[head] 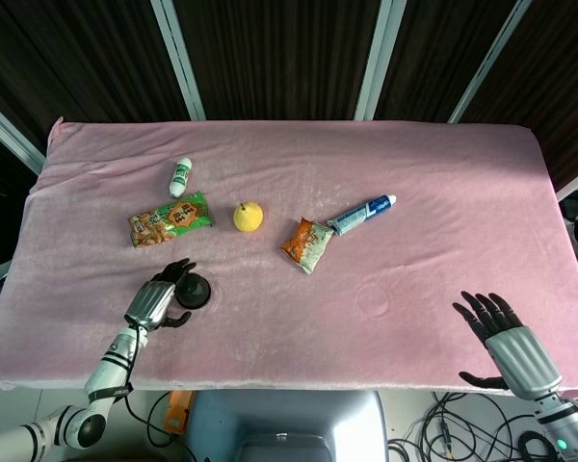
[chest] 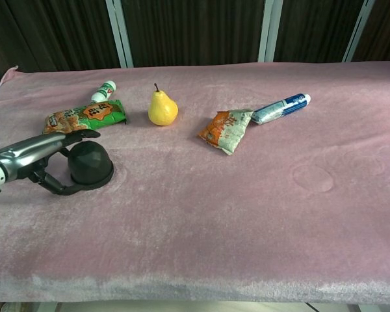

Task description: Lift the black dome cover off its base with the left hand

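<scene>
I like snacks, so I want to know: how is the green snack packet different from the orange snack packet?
The green snack packet is long, flat and narrow; the orange snack packet is shorter and puffier, with a crumpled whitish end. The green one lies near the left hand and the black dome cover; the orange one lies near the middle, beside the blue tube. Both rest on the pink cloth, untouched.
</scene>
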Robot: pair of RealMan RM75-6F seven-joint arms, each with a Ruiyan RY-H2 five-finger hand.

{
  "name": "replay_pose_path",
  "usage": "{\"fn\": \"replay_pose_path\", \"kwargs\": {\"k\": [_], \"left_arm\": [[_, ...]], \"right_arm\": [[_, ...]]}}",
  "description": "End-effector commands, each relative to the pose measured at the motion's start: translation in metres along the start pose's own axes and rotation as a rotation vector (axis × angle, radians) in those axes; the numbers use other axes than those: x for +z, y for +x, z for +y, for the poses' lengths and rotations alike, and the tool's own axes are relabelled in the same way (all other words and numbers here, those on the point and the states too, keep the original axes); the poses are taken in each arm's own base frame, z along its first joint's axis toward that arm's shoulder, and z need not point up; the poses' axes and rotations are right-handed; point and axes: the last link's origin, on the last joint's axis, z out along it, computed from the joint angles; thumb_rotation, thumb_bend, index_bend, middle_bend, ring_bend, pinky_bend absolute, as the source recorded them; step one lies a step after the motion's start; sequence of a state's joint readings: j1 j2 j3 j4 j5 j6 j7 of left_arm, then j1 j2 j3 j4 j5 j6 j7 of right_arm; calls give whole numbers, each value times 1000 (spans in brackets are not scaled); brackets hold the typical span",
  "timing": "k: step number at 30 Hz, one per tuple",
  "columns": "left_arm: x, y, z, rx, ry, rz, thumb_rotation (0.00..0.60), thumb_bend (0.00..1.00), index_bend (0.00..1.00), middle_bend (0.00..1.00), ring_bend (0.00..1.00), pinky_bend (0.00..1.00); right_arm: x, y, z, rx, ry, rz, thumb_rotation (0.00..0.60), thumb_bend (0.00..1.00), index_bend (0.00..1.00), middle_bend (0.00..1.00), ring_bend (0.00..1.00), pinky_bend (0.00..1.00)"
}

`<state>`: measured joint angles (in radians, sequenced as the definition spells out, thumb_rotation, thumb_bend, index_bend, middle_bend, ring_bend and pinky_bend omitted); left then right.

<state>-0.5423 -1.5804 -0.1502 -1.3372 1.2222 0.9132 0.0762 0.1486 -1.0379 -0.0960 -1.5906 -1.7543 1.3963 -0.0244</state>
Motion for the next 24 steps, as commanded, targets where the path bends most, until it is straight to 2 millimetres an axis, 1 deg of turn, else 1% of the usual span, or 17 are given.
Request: {"fn": "replay_pose_path", "kwargs": {"k": [1,5,12,15,18,21,24], "left_arm": [[6,-6,2,-20,0,-11,600,295,56,8,0,212],[10,-11,1,-15,12,5,600,296,57,13,0,212],[12,-14,6,-45,1,22,600,296,57,17,0,213],[11,-15,9,-69,-4,5,600,295,57,27,21,213],[9,-16,12,-107,-11,-16,600,295,60,52,73,213],[9,-19,15,-140,-13,-19,600,296,70,104,140,216],[9,-23,18,-151,-22,-18,600,296,104,180,229,266]], "right_arm": [[0,0,0,0,0,2,600,0,0,0,47,169],[-1,1,0,3,1,5,600,0,0,0,47,169],[-1,0,1,4,0,1,600,0,0,0,47,169],[0,1,1,5,1,2,600,0,0,0,47,169],[0,1,1,5,2,2,600,0,0,0,47,169],[0,1,1,6,3,2,600,0,0,0,47,169],[-1,1,2,7,3,2,600,0,0,0,47,169]]}}
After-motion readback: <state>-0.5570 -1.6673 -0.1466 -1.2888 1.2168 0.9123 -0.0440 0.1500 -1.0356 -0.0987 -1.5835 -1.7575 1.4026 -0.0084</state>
